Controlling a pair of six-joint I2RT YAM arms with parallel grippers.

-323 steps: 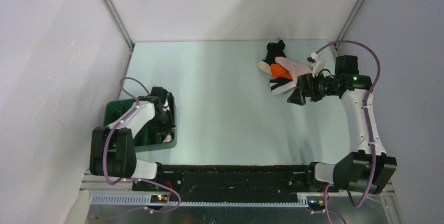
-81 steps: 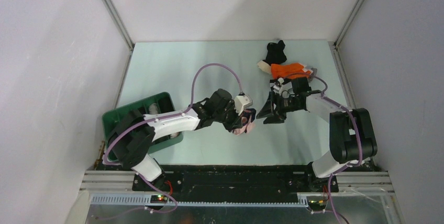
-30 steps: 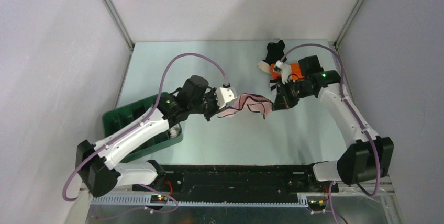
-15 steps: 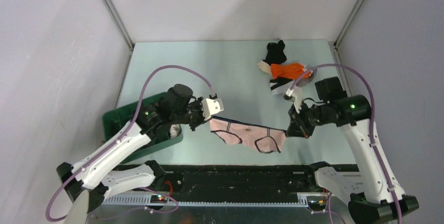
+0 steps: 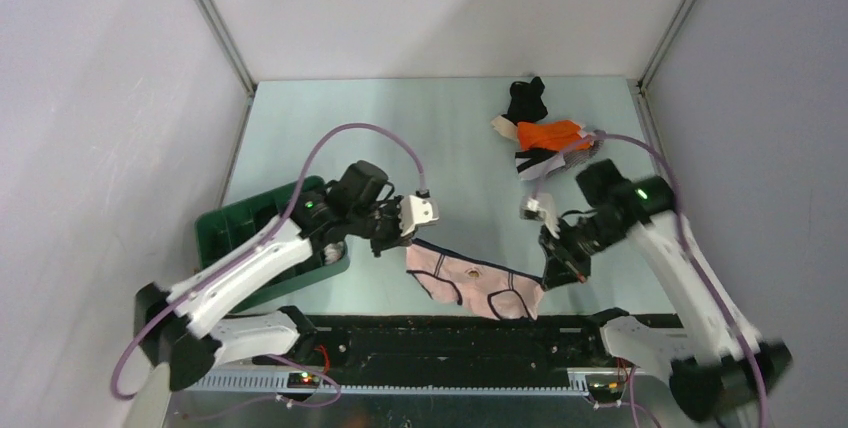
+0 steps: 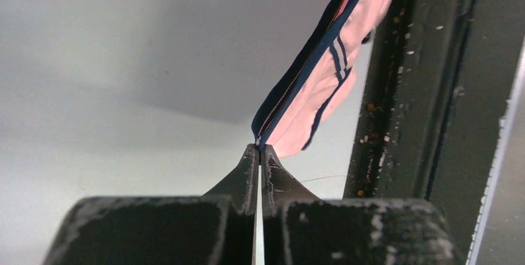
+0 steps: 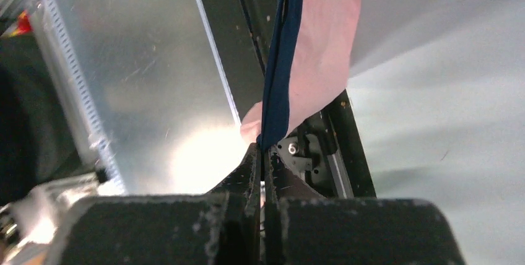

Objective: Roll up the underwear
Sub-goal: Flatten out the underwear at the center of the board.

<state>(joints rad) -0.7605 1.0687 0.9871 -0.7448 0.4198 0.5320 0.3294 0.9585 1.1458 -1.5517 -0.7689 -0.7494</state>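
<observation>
Pale pink underwear [image 5: 470, 282] with a dark navy band hangs stretched between both grippers, above the table's near edge. My left gripper [image 5: 408, 240] is shut on its left end; in the left wrist view the band [image 6: 308, 67] runs straight out from the fingertips [image 6: 251, 153]. My right gripper [image 5: 549, 275] is shut on the right end, where the pink cloth [image 7: 322, 42] and navy band rise from the pinched tips. A pile of more underwear [image 5: 540, 128], black, orange and white, lies at the back right.
A green plastic tray [image 5: 226, 233] with dividers stands at the left edge, partly under the left arm. The black rail [image 5: 450, 333] of the arm bases runs along the near edge, just below the hanging garment.
The pink underwear is now stretched between both arms and hangs nearer the rail. The right gripper has moved toward the near edge.
</observation>
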